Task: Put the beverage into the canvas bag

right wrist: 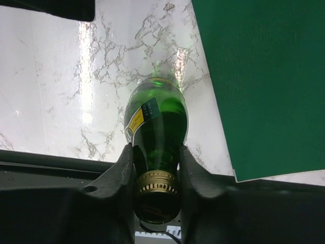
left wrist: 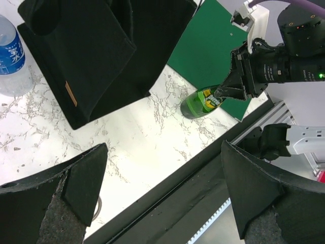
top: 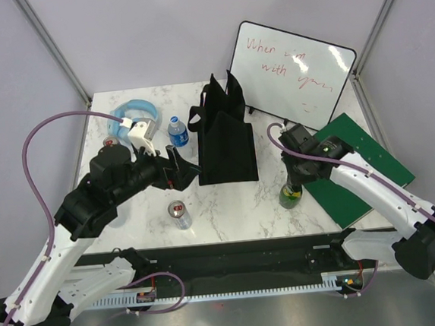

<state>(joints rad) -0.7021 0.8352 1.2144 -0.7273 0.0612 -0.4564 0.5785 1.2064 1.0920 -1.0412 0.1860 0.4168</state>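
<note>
The beverage, a green glass bottle with a yellow label and gold cap, stands upright on the marble table right of the canvas bag. The bag is black, boxy and upright at the table's middle. My right gripper reaches down over the bottle. In the right wrist view its fingers press both sides of the bottle's neck just below the cap, so the right gripper is shut on it. My left gripper hovers open just left of the bag, holding nothing. The left wrist view shows the bottle too.
A small water bottle stands left of the bag and a drink can stands near the front edge. A green board lies right of the green bottle. A whiteboard leans at the back, and a blue-and-white object sits back left.
</note>
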